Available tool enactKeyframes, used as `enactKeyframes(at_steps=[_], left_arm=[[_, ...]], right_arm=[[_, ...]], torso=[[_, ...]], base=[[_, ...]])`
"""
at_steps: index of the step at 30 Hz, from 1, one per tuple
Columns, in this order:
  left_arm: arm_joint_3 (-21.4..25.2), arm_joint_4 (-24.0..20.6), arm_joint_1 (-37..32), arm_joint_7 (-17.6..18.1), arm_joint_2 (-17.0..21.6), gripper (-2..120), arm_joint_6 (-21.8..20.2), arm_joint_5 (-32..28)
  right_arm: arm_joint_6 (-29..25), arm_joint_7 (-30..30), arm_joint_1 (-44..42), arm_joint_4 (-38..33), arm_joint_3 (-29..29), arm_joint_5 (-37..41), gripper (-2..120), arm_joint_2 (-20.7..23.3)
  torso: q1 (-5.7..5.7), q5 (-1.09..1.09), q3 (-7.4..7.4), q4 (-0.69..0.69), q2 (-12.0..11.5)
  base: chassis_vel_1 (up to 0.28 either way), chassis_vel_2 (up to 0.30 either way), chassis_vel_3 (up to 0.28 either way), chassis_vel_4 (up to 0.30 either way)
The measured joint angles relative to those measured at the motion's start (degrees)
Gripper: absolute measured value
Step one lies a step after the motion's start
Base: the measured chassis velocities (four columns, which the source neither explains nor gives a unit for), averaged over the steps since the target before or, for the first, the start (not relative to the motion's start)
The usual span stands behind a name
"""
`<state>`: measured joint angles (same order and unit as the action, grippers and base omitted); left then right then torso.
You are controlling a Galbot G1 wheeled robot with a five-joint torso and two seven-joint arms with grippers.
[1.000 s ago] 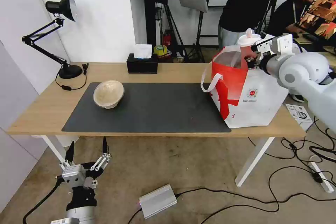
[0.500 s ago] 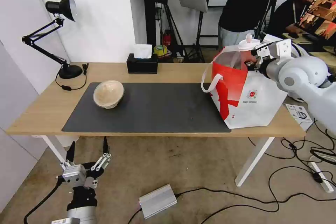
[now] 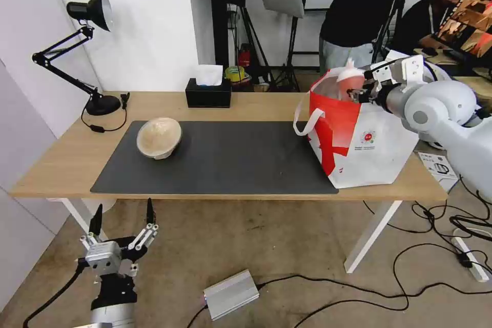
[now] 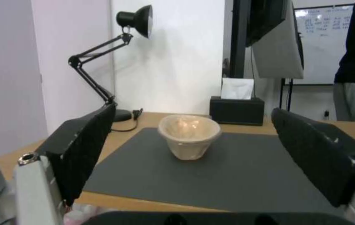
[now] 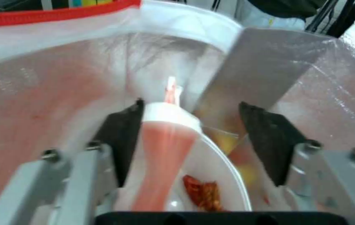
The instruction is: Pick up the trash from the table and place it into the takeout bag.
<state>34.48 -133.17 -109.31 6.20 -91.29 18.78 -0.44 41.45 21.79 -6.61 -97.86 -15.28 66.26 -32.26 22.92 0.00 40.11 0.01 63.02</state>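
The translucent red drink cup (image 3: 349, 82) with its white lid leans tilted inside the mouth of the red-and-white takeout bag (image 3: 369, 138). My right gripper (image 3: 357, 93) hangs at the bag's rim and stands open. In the right wrist view the cup (image 5: 165, 150) rests against one finger (image 5: 121, 140), apart from the other, above a white bowl (image 5: 221, 175) with red scraps on the bag's foil lining (image 5: 311, 78). The beige paper-pulp bowl (image 3: 159, 137) sits upright on the dark mat at the left of the table (image 3: 256, 105). My left gripper (image 3: 123, 207) waits open below the table's front edge, facing the bowl (image 4: 189, 136).
A black desk lamp (image 3: 95, 61) stands at the table's back left corner and a black tissue box (image 3: 208, 93) at the back middle. A silver box (image 3: 230, 293) and cables lie on the floor. People stand behind the bag.
My right gripper has opened and released the cup at the bag's mouth; the cup has tipped over sideways. My left gripper has shifted slightly left.
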Motion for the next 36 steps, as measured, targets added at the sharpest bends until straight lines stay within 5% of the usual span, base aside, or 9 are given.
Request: enactKeyframes(at_steps=[9, 29, 36], left_arm=[[-0.38, 0.19, 0.20, -0.21, 0.02, 100, -0.20, 0.04], [-0.48, 0.11, 0.20, -0.31, 0.06, 100, -0.26, -0.15], [-0.53, 0.13, 0.32, -0.25, 0.06, 100, -0.26, -0.24]], right_arm=[[-0.01, -0.25, 0.65, 0.41, -0.72, -1.12, 99, 0.63], [-0.02, -0.10, -1.27, -0.87, 1.08, -1.57, 100, 0.41], [-2.07, -0.02, -8.32, -6.41, 10.03, -1.36, 100, -0.06]], torso=[[0.00, 0.00, 0.00, -0.01, 0.00], [0.00, 0.00, 0.00, -0.01, 0.00], [0.00, -0.01, 0.00, 0.00, 0.00]], base=[[0.000, 0.000, 0.000, 0.000], [0.000, 0.000, 0.000, 0.000], [0.000, 0.000, 0.000, 0.000]])
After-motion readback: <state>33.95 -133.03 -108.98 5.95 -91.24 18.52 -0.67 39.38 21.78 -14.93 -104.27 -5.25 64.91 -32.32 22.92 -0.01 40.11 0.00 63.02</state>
